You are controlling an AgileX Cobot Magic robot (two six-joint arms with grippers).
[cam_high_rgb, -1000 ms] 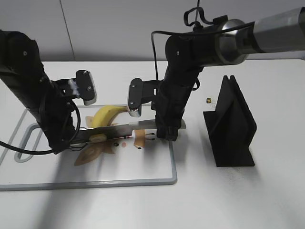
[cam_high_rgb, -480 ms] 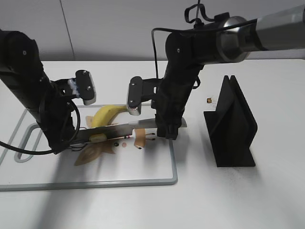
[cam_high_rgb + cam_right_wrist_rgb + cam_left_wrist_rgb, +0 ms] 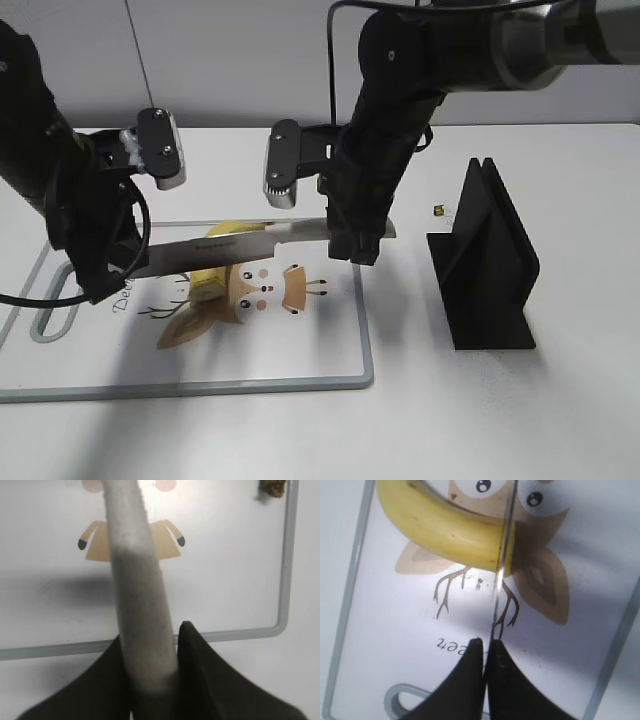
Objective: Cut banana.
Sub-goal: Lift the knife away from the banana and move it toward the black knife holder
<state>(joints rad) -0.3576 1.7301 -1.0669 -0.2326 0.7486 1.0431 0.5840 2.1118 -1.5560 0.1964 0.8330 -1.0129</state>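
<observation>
The banana [image 3: 207, 283], yellow and curved, lies on the white cutting board [image 3: 300, 378] over a deer picture. A long knife [image 3: 235, 245] hangs level just above it, so the blade hides its middle. My right gripper [image 3: 357, 248] is shut on the pale knife handle [image 3: 137, 580]. My left gripper [image 3: 100, 285] is shut on the blade's tip. In the left wrist view the blade [image 3: 502, 560] shows edge-on, running from the closed jaws [image 3: 486, 642] across the end of the banana [image 3: 445, 530].
The board's grey rim [image 3: 285, 580] has a loop handle [image 3: 45, 325] at the left. A black slotted stand [image 3: 485, 260] is on the table to the right. A small brownish bit [image 3: 437, 210] lies near it.
Both arms have risen and lifted the knife from low against the banana to a little above it. The banana has stayed in place.
</observation>
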